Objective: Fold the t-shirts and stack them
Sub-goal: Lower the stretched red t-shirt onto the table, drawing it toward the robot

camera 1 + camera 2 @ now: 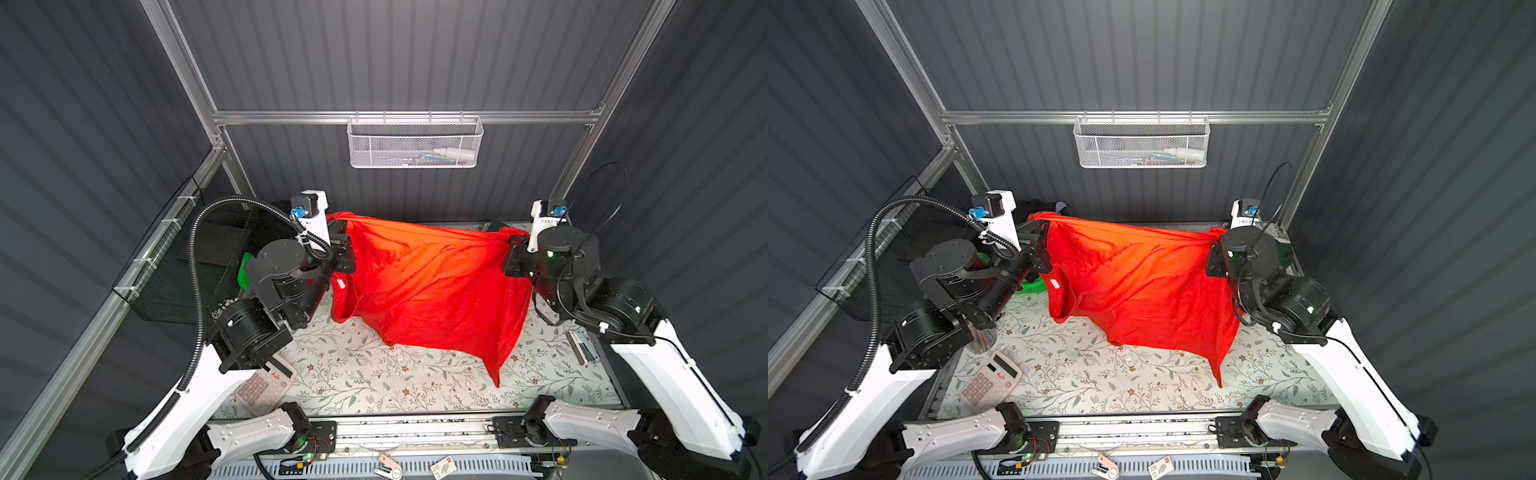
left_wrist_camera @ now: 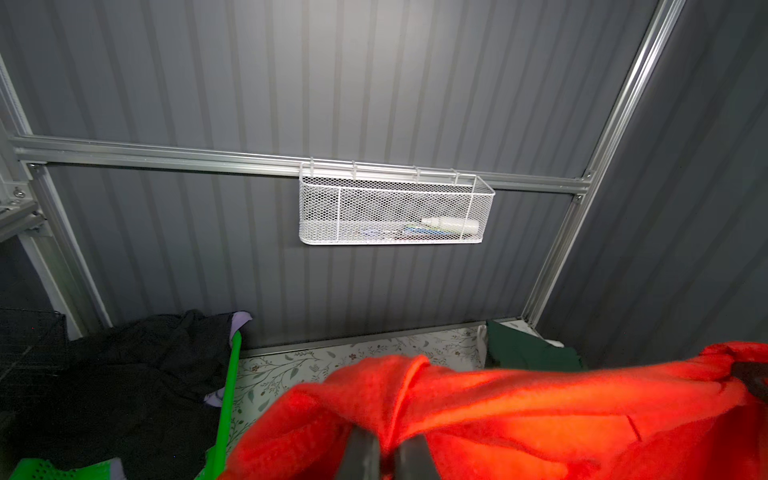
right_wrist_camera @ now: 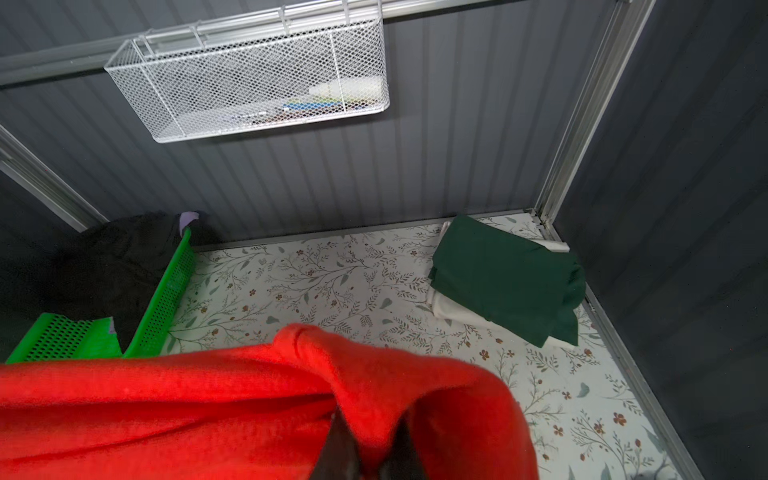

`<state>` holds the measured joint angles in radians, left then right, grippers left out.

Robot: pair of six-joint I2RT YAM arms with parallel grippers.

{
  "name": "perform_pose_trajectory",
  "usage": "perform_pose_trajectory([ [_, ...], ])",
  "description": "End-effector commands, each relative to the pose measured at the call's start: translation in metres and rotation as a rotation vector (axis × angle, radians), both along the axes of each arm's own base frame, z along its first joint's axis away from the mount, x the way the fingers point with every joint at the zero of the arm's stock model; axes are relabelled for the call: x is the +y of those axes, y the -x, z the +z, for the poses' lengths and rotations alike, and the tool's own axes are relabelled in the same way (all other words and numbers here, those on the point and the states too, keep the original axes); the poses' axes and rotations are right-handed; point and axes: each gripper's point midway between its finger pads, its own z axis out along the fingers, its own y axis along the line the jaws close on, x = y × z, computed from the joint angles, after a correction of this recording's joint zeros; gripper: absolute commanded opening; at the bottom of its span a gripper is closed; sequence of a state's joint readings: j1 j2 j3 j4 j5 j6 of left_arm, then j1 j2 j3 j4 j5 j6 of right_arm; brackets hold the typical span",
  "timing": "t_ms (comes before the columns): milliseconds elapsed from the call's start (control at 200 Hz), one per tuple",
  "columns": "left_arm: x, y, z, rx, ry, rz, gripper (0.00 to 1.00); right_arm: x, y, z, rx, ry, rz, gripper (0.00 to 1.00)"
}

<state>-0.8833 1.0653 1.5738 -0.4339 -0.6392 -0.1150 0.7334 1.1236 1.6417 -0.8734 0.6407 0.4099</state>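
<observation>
The fingers [image 2: 362, 457] of the left gripper [image 2: 385, 459] are pressing narrowly together on a bunched corner of the red t-shirt [image 2: 498, 415], holding it raised above the left part of the floral table [image 1: 374, 374]. At the far left corner of the floral table, the green basket [image 3: 166, 299] is sitting with a black t-shirt [image 3: 112, 266] heaped in it. A scrap of lavender t-shirt [image 3: 189, 218] is poking out at its rim. At the near left edge of the floral table a calculator [image 1: 266, 384] is lying, partly hidden by the left arm.

Over the middle of the floral table, in both top views, the red t-shirt is hanging stretched between the two grippers. Its upper edge is pulling taut and its body is draping down in folds. The collar [image 1: 345, 291], with a white label, is sagging on the left side, and a pointed end is dangling lowest toward the right. Whether the cloth is touching the floral table, I cannot tell.

The fingers [image 3: 338, 449] of the right gripper [image 3: 368, 457] are likewise pinching narrowly on the opposite bunched corner, raised above the right part of the floral table. At the far right corner of the floral table, a folded dark green t-shirt [image 3: 498, 274] is lying on top of a folded white t-shirt [image 3: 457, 311], well apart from the red one.
</observation>
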Motion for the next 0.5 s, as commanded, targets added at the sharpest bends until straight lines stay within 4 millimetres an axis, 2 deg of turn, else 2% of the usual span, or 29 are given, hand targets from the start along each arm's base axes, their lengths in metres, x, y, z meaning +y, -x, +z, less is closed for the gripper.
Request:
perform_pose_trajectory([
  [0,0.023,-0.002,0.021,-0.055,0.008,0.109,0.0,-0.012,-0.011,-0.006,-0.004,0.071,-0.081,0.0],
  [125,0.032,-0.002,0.02,-0.076,0.006,0.158,0.0,-0.003,-0.016,-0.013,-0.007,0.056,-0.049,0.0],
  [215,0.035,-0.007,0.014,-0.08,-0.009,0.207,0.0,0.009,-0.023,-0.024,0.014,0.044,-0.009,0.0],
  [390,0.023,-0.031,-0.012,-0.05,-0.123,0.296,0.0,0.022,-0.044,-0.043,0.062,0.04,0.01,0.0],
  [495,0.014,-0.049,-0.026,-0.035,-0.167,0.317,0.0,0.027,-0.066,-0.057,0.079,0.033,0.014,0.0],
])
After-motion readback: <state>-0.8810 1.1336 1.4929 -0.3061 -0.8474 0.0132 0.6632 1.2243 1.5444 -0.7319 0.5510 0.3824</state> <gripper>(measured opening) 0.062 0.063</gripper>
